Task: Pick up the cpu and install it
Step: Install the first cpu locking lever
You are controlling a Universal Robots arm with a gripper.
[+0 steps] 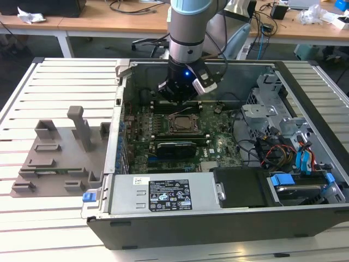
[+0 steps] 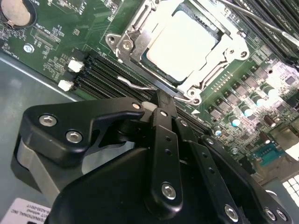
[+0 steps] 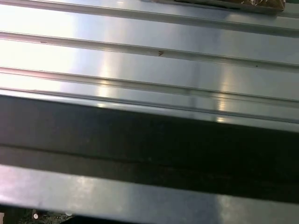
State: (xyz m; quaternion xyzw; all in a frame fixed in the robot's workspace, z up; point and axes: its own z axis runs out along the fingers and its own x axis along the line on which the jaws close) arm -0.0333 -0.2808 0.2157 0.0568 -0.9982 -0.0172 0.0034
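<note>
Here fingers (image 2: 161, 109) closed, empty, beside socketed cpu (image 2: 183, 43).

Claw (image 2: 161, 109) low inside computer case (image 1: 218, 226); memory slots (image 2: 105, 74) beside socket frame (image 2: 135, 32) crowd approach.

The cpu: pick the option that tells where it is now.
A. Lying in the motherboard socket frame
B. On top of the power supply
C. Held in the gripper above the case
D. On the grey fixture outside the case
A: in the second wrist view the cpu lies flat within the metal socket frame on the motherboard, apart from the gripper.
</note>
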